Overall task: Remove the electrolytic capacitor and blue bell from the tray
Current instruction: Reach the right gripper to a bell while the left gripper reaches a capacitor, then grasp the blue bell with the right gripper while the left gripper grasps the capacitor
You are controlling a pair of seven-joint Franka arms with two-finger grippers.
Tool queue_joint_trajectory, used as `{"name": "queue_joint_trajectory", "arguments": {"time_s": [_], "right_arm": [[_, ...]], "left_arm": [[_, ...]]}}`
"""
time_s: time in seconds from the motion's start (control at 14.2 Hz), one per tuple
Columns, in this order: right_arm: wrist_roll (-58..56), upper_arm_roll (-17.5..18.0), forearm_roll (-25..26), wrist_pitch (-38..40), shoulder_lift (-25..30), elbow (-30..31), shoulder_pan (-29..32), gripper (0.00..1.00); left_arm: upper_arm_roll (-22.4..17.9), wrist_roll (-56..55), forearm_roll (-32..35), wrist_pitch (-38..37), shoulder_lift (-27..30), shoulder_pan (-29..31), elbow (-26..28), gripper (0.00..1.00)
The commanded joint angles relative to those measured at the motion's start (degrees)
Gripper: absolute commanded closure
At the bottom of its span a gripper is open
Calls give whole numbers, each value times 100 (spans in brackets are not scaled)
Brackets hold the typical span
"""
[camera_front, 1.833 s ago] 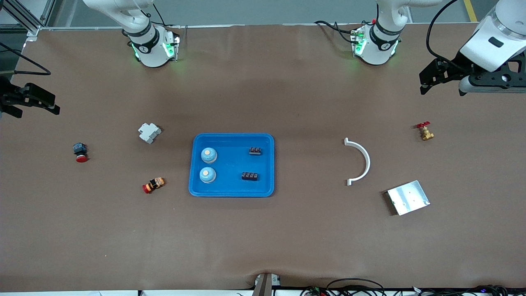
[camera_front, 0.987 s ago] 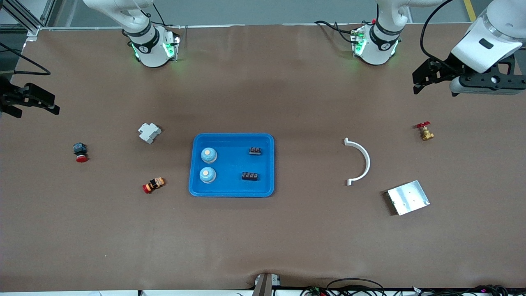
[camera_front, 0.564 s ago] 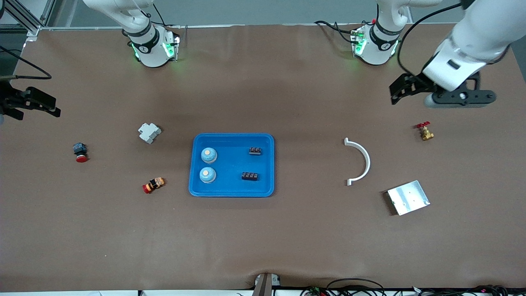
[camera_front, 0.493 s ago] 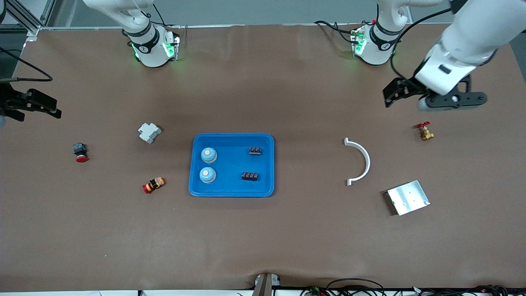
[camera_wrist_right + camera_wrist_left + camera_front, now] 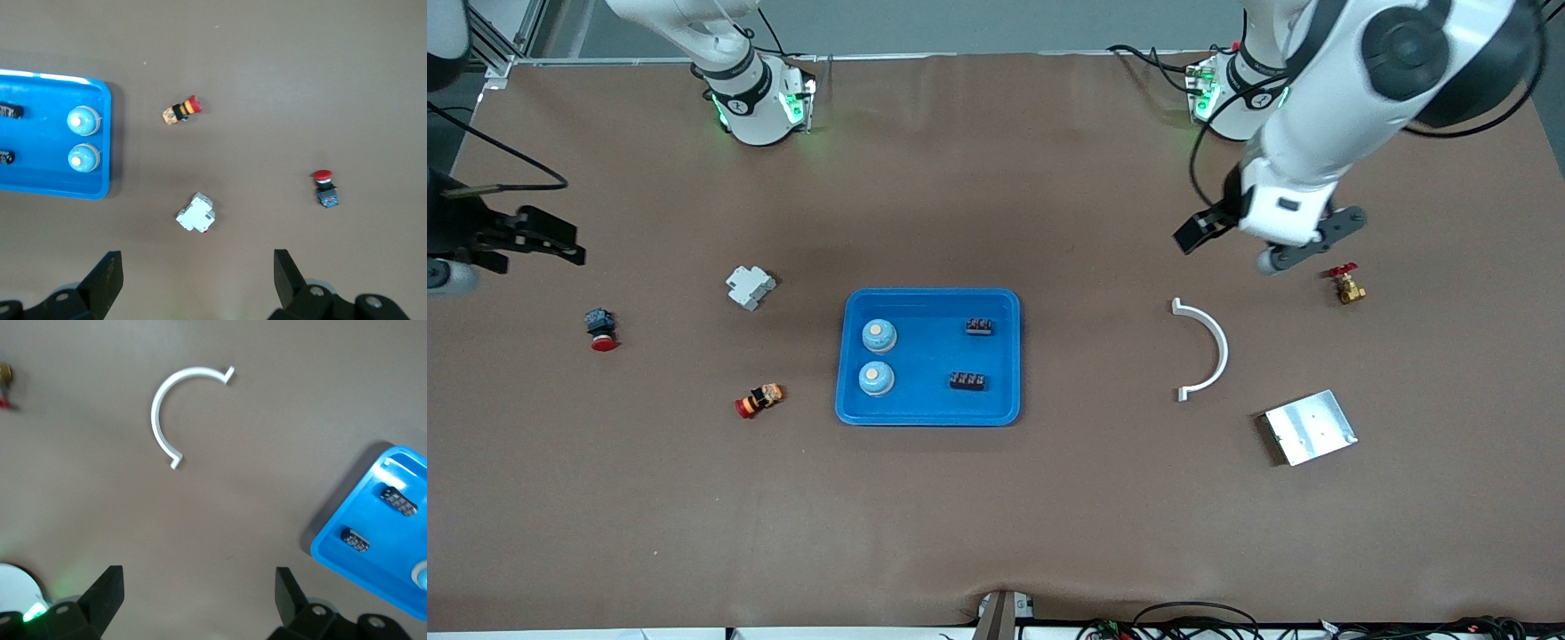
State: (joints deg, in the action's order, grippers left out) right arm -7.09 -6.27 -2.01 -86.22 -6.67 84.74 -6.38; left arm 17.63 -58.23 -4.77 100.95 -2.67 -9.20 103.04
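Brown table (image 5: 996, 516), blue tray (image 5: 927, 411) holding bells (image 5: 878, 336), capacitors (image 5: 979, 326)

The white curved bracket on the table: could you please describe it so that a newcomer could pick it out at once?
Start at the blue tray in the middle of the table and look toward the left arm's end. The white curved bracket lies flat on bare table there, between the tray and a square metal plate. It is the only thin, open half-ring; everything nearby is small and chunky.
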Motion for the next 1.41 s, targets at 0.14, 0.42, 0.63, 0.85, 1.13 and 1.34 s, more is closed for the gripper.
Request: {"name": "queue_joint_trajectory", "arguments": {"time_s": [0.14,0.42,0.63,0.85,1.13,1.34], "right_arm": [[408,-6,-115,-421,-737,-46,-687,0],[2208,-6,-124,-1045,-1467,33,-1259,0],[2774,-6,-491,-1518,-1854,269,-1286,0],[3527,-6,-713,-2555,-1855,955,-1663,0],[4708,-6,-713,-3505,-1943,1622,-2077,0],[4857,195,-730,-4181,-1943,2185,-2078,0]], "left_arm": [[136,-2258,520,538,-707,-617,-64,0],[136,-3737,529,882,-1181,-934,-239,0],[127,-4895,582,882,-1787,-1144,-792,0],[136,-5768,775,882,-2271,-1346,-1232,0],[109,-6681,1029,1075,-2886,-1663,-1646,0],[101,-7157,1127,1180,-3238,-1865,-1910,0]]}}
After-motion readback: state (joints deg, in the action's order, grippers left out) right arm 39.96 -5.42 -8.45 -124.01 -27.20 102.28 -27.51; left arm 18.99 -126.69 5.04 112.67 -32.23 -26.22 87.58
